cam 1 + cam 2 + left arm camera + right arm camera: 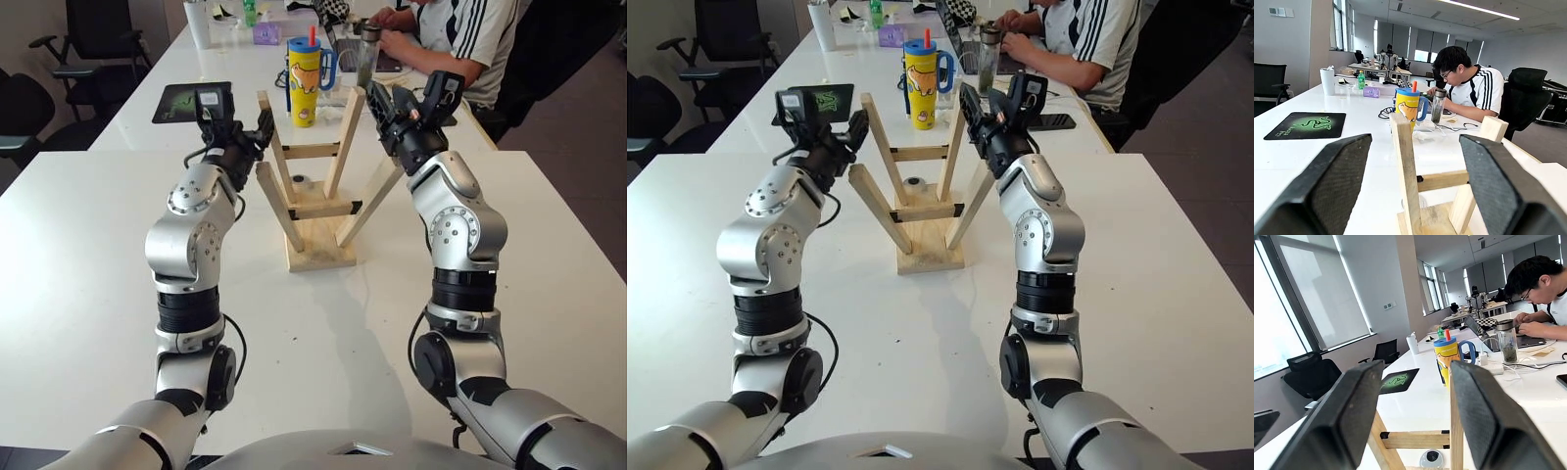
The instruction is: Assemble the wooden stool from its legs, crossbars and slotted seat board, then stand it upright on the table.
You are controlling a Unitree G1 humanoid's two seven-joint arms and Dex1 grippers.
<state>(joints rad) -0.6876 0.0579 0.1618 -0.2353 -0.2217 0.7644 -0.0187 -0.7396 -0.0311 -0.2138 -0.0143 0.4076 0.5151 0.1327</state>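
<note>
Stool [315, 196] upside down near the middle of the white counter [88, 284], seat board [320, 257] flat on the surface, four legs splayed upward, crossbars [312, 151] joining them partway up. Left of the stool and farther back, a black mouse mat [186, 101] lying flat. Just left of the stool, left claw [1415, 142] raised to the level of the leg tops, fingers [1337, 186] spread wide, the far left leg [1406, 186] seen between them; contact with the wood impossible to tell. Low between the stool's legs, a small round disc [301, 181] on the counter. Behind the stool and well apart from it, a yellow cup [306, 83] with a blue handle and a red straw. Just right of the stool, right claw [1416, 367] likewise spread apart, held up beside the top of the far right leg [345, 137]; touching or not, impossible to tell. Behind and to the right of the stool, a clear bottle [369, 54] with a dark lid, standing upright.
</note>
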